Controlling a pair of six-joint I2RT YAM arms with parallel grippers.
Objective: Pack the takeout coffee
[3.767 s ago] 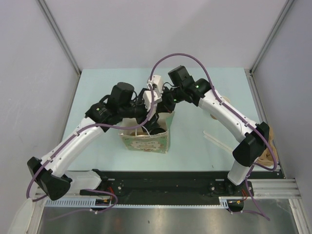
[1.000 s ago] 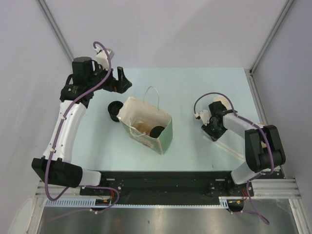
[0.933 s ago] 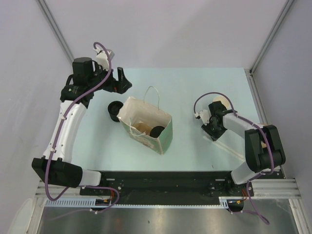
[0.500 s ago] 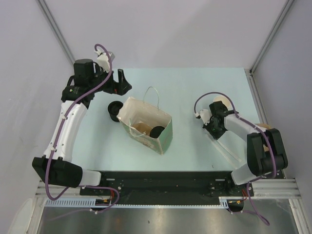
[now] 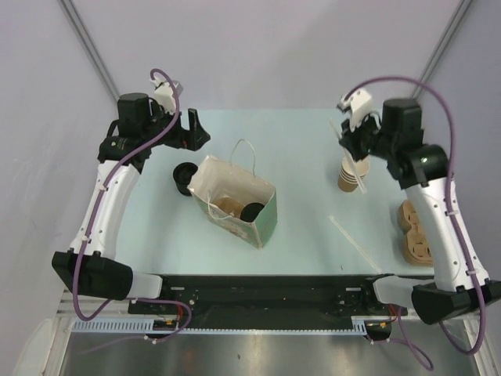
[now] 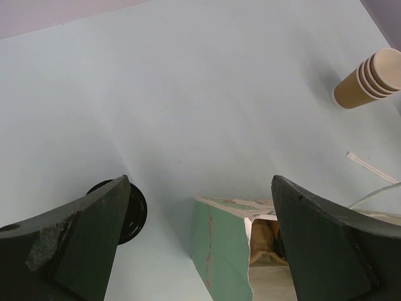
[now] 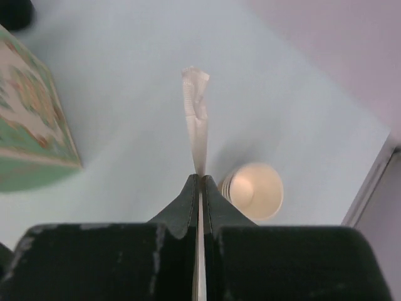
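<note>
The left tool hangs spread wide and empty over the far left of the desk, near a low stack of black lids. At centre stands an open paper bag with a green side and floral print. The takeout coffee is inside it, round black lid showing; upright or tipped, I cannot tell. The right tool is clenched on a paper-wrapped straw above stacked lidless cups.
</note>
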